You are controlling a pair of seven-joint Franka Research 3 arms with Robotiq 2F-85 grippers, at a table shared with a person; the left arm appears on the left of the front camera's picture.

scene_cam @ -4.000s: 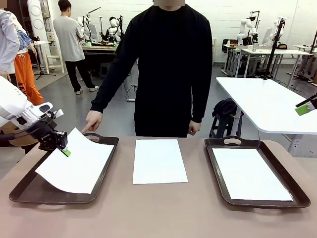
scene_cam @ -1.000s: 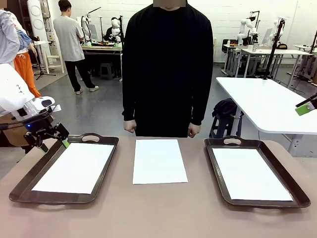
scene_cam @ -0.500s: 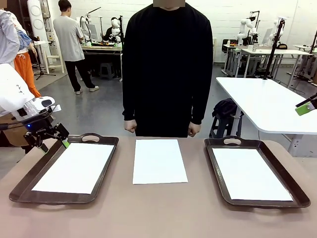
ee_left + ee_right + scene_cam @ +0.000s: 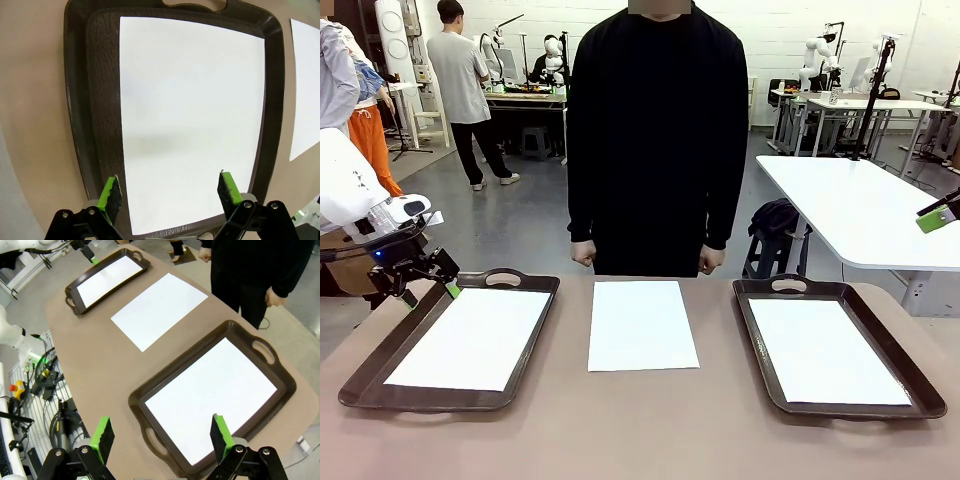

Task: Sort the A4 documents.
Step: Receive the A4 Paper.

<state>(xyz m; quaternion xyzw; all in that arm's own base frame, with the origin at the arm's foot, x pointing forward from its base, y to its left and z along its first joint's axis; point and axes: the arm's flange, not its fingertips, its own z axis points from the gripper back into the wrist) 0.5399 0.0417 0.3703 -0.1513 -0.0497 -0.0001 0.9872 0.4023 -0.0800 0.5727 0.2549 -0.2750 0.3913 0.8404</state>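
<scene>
- Three sheets. The middle sheet (image 4: 642,324) lies flat on the bare table (image 4: 640,430), between the trays. The left sheet (image 4: 470,338) is in the left tray (image 4: 546,325), and the right sheet (image 4: 825,350) is in the right tray (image 4: 753,335).
- The middle sheet looks like the only one not yet sorted. All sheets look blank, so I can't tell which tray it belongs in.
- Left gripper (image 4: 169,190): jaws wide, empty, hovering above the left tray, touching nothing.
- Right gripper (image 4: 162,436): jaws wide, empty, high over the right tray.
- Person (image 4: 658,150) at the far side, not touching the table.
- Risk: thin paper lying flat gives the fingers no edge to pinch, so they may skid it, crease it or miss.
- Risk: a corner grip lets the sheet droop and catch a tray rim.
- Risk: it could go into the wrong tray.
</scene>
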